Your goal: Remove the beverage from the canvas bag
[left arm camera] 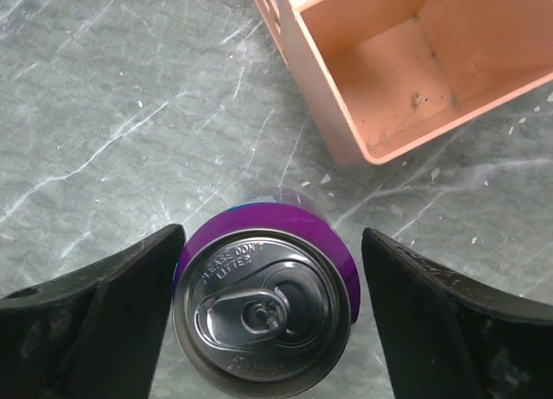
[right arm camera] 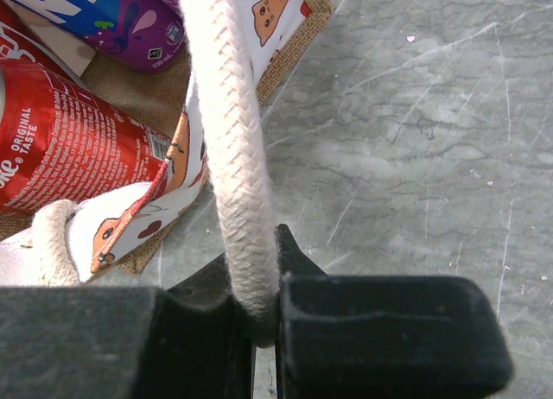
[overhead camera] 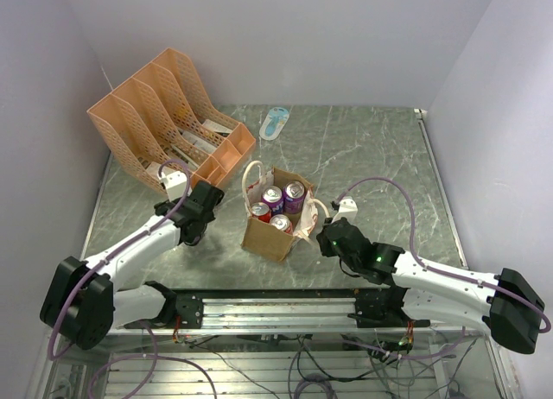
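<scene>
Purple can (left arm camera: 266, 308) between open left gripper (left arm camera: 270, 330)

A fixed overhead camera looks down and forward from behind both arm bases, taking in the whole desk (overhead camera: 371, 148). The left wrist camera points down at a slant, very close above a purple can (left arm camera: 268, 308) on the desk. The right wrist camera sits close beside the canvas bag (right arm camera: 285, 36), also visible at centre overhead.

Purple aluminium drink can (left arm camera: 266, 306) standing upright between open black gripper fingers (left arm camera: 95, 317), orange plastic file rack (left arm camera: 406, 66) sitting beyond on grey marble-patterned bench (left arm camera: 112, 114)
</scene>
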Robot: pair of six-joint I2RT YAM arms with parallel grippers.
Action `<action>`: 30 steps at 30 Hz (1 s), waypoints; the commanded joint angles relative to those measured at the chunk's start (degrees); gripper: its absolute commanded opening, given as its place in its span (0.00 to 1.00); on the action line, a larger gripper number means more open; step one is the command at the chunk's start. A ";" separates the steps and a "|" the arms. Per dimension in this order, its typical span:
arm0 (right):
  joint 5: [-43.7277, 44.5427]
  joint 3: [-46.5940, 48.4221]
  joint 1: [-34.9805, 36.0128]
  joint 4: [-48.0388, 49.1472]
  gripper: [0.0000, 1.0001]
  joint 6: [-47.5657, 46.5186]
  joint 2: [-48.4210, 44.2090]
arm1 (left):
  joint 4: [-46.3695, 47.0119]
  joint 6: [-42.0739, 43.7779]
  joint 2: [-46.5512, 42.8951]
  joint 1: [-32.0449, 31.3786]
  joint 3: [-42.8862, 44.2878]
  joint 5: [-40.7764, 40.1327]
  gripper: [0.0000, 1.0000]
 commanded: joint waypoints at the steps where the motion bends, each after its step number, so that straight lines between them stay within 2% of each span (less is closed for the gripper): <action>1: 1.00 0.52 -0.18 -2.12 0.04 -1.28 0.58 | 0.13 -2.16 -2.45 0.40 0.00 1.06 0.99; 6: 1.01 0.45 -0.21 -2.07 0.04 -1.28 0.60 | -4.22 -0.98 -6.38 0.40 4.28 1.69 1.00; 11: 1.09 0.59 -0.22 -2.14 0.04 -1.28 0.89 | -5.20 2.31 -15.15 0.40 7.76 4.47 1.00; 15: 1.18 0.63 -0.22 -2.19 0.04 -1.19 1.17 | 0.78 12.07 -22.07 0.40 8.35 16.11 0.99; 19: 1.19 0.61 -0.21 -2.14 0.04 -1.19 0.93 | 1.74 13.69 -25.72 0.40 9.45 21.21 0.98; 26: 1.19 0.56 -0.20 -2.14 0.04 -1.19 1.12 | 6.95 15.57 -21.70 0.34 10.42 40.09 0.93; 30: 1.16 0.62 -0.20 -2.19 0.04 -1.10 0.96 | 12.83 15.30 -19.50 -0.34 8.49 48.15 0.98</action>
